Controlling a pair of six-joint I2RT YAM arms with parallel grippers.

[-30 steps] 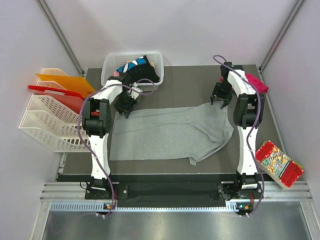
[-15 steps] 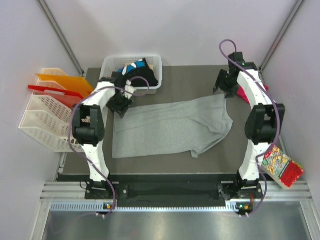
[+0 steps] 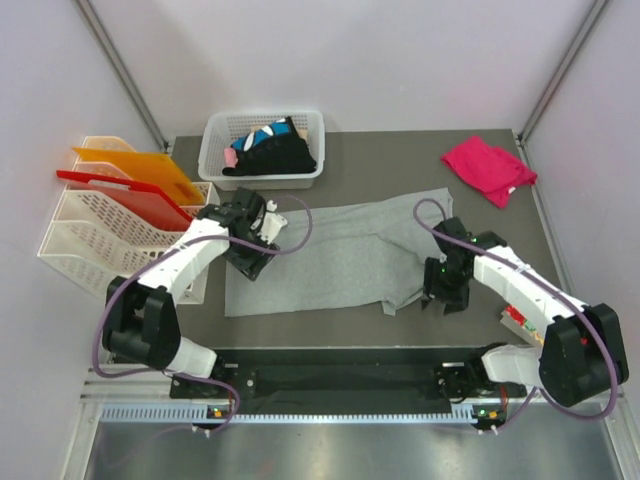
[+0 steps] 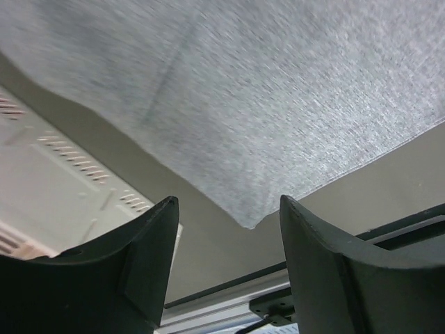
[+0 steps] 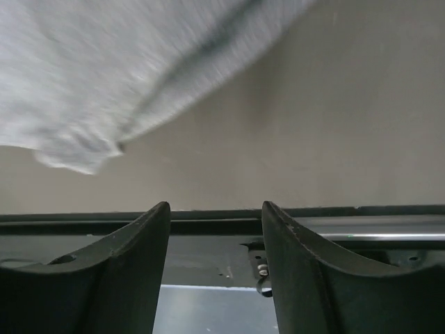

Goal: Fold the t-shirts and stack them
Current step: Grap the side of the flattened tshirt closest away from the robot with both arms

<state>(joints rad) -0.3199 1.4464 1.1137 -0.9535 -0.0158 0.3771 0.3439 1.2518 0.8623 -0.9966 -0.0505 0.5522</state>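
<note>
The large light grey t-shirt (image 3: 330, 255) lies spread across the middle of the dark table. My left gripper (image 3: 250, 266) is open and empty over the shirt's left edge. The left wrist view shows the grey cloth (image 4: 278, 90), with its near corner just ahead of the open gripper (image 4: 229, 233). My right gripper (image 3: 440, 298) is open and empty just off the shirt's near right edge. In the right wrist view the cloth (image 5: 104, 76) lies ahead and to the left of that gripper (image 5: 215, 226). The magenta-pink t-shirt (image 3: 488, 168) lies crumpled at the far right. Black t-shirts with blue-white patches (image 3: 268, 150) fill a basket.
A white basket (image 3: 218, 130) stands at the far left of the table. White file trays (image 3: 95, 245) with orange and red folders stand off the left edge. A sliver of the red snack packet (image 3: 515, 318) shows behind the right arm. The table's front rail (image 5: 222, 219) is close below both grippers.
The right arm has swung from the shirt's far right corner to its near side, and the left arm has come a little nearer, low over the table. The grey shirt still lies spread out. The pink shirt is uncovered.
</note>
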